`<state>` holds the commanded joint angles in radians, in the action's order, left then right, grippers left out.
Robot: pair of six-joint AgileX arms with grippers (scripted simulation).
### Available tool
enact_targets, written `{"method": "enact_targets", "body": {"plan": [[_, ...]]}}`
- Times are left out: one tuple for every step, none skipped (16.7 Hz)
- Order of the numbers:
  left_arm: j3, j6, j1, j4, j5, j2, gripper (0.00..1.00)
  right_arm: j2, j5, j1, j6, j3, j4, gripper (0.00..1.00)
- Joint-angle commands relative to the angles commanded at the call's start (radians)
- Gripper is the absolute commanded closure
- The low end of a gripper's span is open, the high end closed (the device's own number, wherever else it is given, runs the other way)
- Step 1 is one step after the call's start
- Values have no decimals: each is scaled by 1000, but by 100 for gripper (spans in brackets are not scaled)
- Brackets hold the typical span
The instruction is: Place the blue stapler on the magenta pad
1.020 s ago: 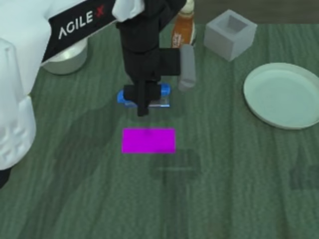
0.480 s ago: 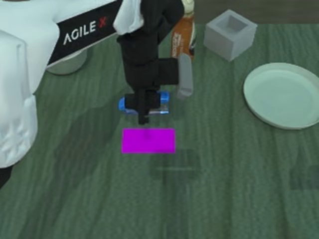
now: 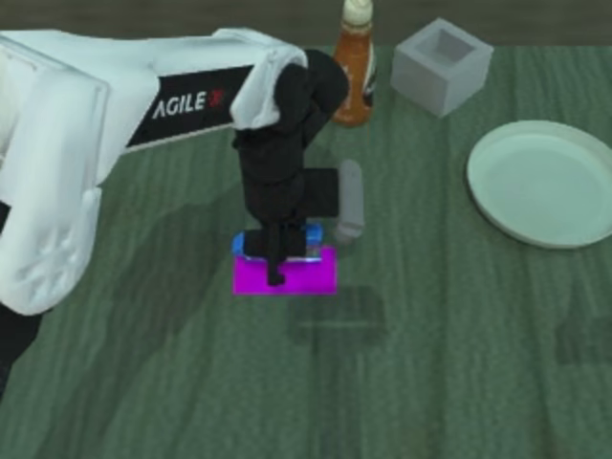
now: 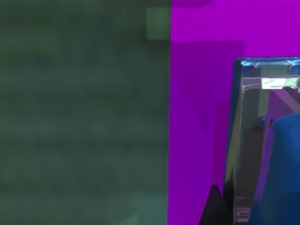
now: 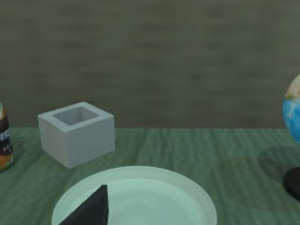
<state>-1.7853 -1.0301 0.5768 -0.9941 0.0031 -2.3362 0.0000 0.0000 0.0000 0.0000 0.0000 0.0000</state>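
The blue stapler [image 3: 310,239] lies crosswise in my left gripper [image 3: 275,260], which is shut on it. It sits over the far edge of the magenta pad [image 3: 316,274], very low; whether it touches I cannot tell. In the left wrist view the blue stapler [image 4: 279,164] with its shiny metal underside fills one side, the magenta pad [image 4: 201,93] lies right behind it, and one dark fingertip [image 4: 213,208] shows beside the stapler. My right arm is out of the top view; a dark part of the right gripper [image 5: 89,208] shows over the white plate.
A white plate [image 3: 540,182] lies at the right. A grey hollow cube [image 3: 442,65] and an orange sauce bottle [image 3: 354,67] stand at the back. The right wrist view also shows a globe [image 5: 293,112] on a dark stand.
My left gripper has carried the blue stapler toward the front of the table and lower, from behind the magenta pad to over its far edge.
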Motion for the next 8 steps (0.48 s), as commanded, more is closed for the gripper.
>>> {"method": "enact_targets", "body": {"plan": [[0,0,0,0,0,0,100,0,0,0,0,0,0,0],[0,0,0,0,0,0,100,0,0,0,0,0,0,0],[0,0,0,0,0,0,92,0,0,0,0,0,0,0],[0,0,0,0,0,0,85,0,0,0,0,0,0,0],[0,0,0,0,0,0,77,0,0,0,0,0,0,0],[0,0,0,0,0,0,70,0,0,0,0,0,0,0],[0,0,0,0,0,0,62,0,0,0,0,0,0,0],[0,0,0,0,0,0,55,0,0,0,0,0,0,0]]}}
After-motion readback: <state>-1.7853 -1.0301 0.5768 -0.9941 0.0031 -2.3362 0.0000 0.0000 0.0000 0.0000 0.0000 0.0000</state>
